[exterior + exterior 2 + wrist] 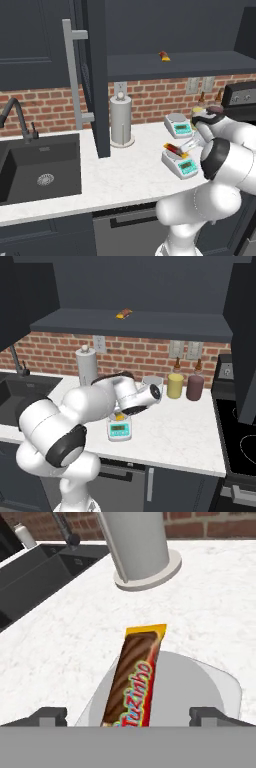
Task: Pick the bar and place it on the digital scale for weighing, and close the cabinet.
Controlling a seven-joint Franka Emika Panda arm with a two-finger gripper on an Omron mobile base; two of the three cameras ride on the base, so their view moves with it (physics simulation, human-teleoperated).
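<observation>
**Hand view holdings: bar on scale, end effector released**

Item 1. My end effector [128, 716]: both dark fingertips [50, 716] stand wide apart at either side of the pan, touching nothing. Released, nothing grasped.

Item 2. The bar [134, 677]: slim, dark red-brown wrapper with red lettering and an orange-yellow end. Lies flat on the round pan, between my fingertips and clear of both, its yellow end reaching past the pan's far rim. In the left base view it shows as a red-and-yellow strip [172, 148] on the nearer scale.

Item 3. The digital scale [181, 164]: white-grey body, silver pan [190, 687], teal display facing the front edge of the surface. In the right base view [120, 430] my wrist hangs just above it.

Item 4. Second scale [179, 125]: same make, behind the first, nearer the brick wall.

Item 5. Surface [130, 175]: white marbled, carrying both scales.

Item 6. Paper towel holder [121, 121]: grey upright cylinder on a round foot, left of the scales.

Item 7. Sink [40, 167]: dark basin with dark faucet [17, 117], far left.

Item 8. Two canisters, yellow [175, 385] and maroon [195, 387], against the wall to the right.

Item 9. The cabinet [175, 30]: open; left door [97, 75] swung outward, silver bar handle [74, 75] facing me. On its shelf [135, 323], a small red-and-yellow item [124, 314].
</observation>
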